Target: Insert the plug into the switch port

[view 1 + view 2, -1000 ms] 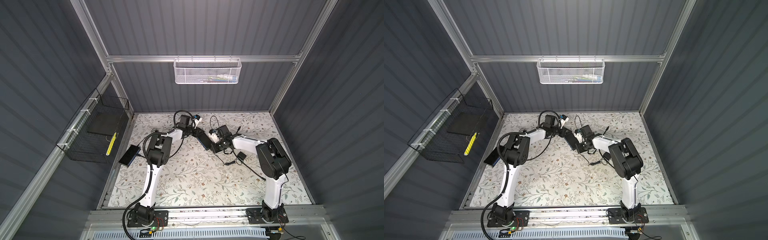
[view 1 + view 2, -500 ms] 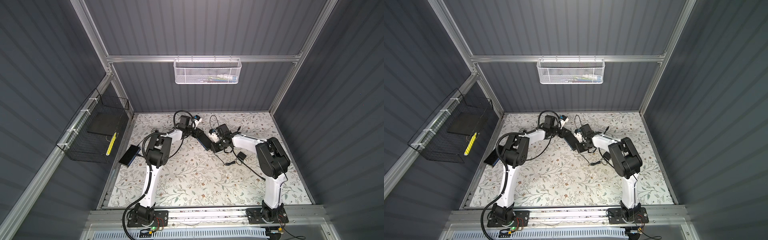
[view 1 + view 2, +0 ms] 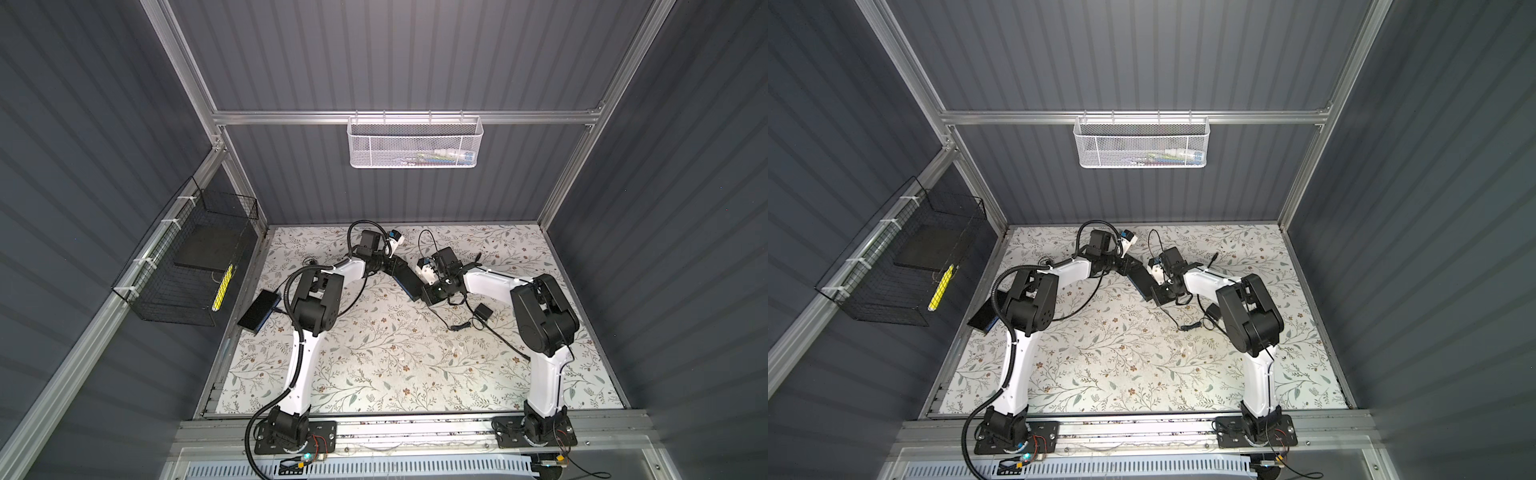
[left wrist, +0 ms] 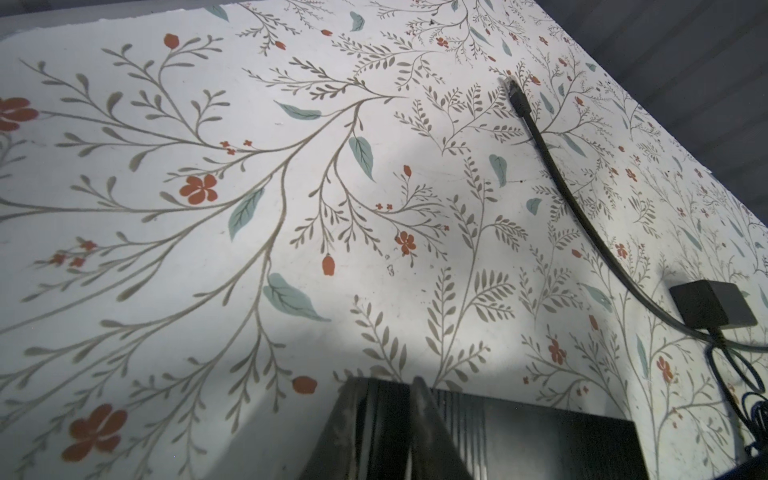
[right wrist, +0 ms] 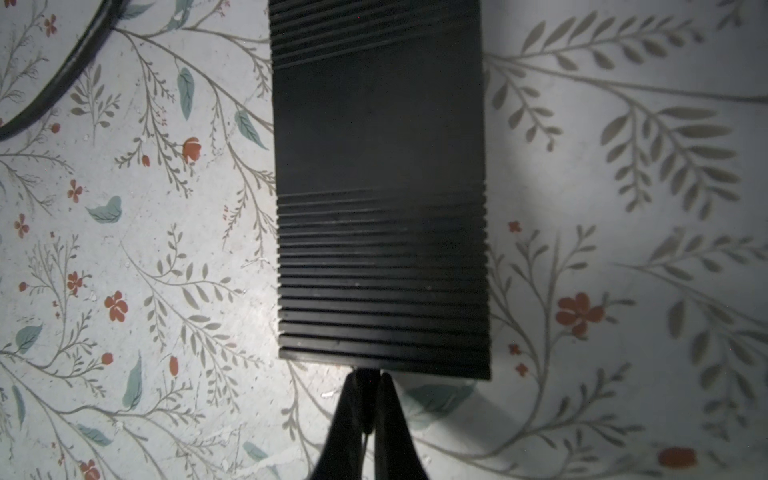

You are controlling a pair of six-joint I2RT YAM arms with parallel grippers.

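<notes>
The switch point(image 3: 408, 277) is a flat black ribbed box with a blue side, held off the mat between both arms in both top views. My left gripper point(image 3: 392, 266) is shut on its far end; in the left wrist view the gripper point(image 4: 388, 399) pinches the edge of the switch point(image 4: 519, 440). My right gripper point(image 5: 366, 380) is shut on the plug point(image 5: 365, 384), a small black piece with a thin cable. The plug meets the near end face of the switch point(image 5: 380, 166). The switch port on that face is hidden. In a top view the right gripper point(image 3: 1158, 293) sits at the switch's near end.
A loose black cable point(image 4: 552, 166) and a small black adapter point(image 3: 482, 311) lie on the floral mat to the right. A second flat black box point(image 3: 258, 312) rests at the mat's left edge. A black wire basket point(image 3: 187, 266) hangs on the left wall and a white mesh basket point(image 3: 415, 141) on the back wall.
The right arm has hardly moved. The left arm and the switch have held still.
</notes>
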